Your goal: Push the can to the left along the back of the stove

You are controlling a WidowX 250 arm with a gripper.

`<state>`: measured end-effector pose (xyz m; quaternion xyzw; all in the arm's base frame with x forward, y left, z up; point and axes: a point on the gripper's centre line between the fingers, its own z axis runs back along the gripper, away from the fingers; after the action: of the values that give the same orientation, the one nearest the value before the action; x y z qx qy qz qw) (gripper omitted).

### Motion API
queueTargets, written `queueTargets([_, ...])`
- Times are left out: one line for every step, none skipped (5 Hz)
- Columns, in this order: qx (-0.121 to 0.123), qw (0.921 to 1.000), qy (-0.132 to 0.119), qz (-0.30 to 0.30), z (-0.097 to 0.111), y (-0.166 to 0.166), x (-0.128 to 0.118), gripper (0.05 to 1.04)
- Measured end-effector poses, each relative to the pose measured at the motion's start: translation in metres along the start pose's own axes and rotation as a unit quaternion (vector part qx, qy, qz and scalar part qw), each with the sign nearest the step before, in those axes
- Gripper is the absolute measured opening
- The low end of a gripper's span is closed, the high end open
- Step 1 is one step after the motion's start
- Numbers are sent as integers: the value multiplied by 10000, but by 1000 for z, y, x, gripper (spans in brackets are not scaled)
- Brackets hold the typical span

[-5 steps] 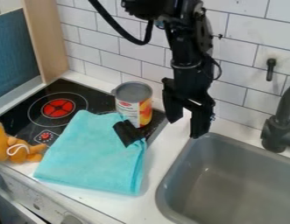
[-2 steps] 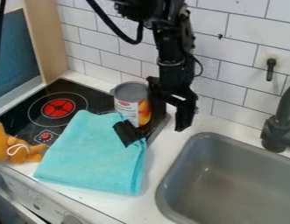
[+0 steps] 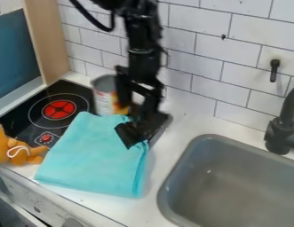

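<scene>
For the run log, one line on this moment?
gripper: open, beside can, contact unclear | can: upright, partly behind gripper | turquoise towel: folded, overlapping stovetop | orange plush: left of towel

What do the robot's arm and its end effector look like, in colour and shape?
The arm is black, slim and jointed, with a black cable curving beside its upper part. The end effector is also black and angular, with two blocky fingers.

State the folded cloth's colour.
The cloth is plain light turquoise; it shows best in the camera view.
</scene>
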<state>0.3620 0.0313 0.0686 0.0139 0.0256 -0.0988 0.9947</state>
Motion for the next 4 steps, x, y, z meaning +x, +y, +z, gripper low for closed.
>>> queueTargets([82,9991,-91,410,6,49,-10,1003])
queueTargets([23,9983,-47,586,-1,74,-17,1003])
queueTargets([55,9968,-34,795,0,96,-27,1003])
queueTargets([65,9957,-63,925,-1,107,-32,1003])
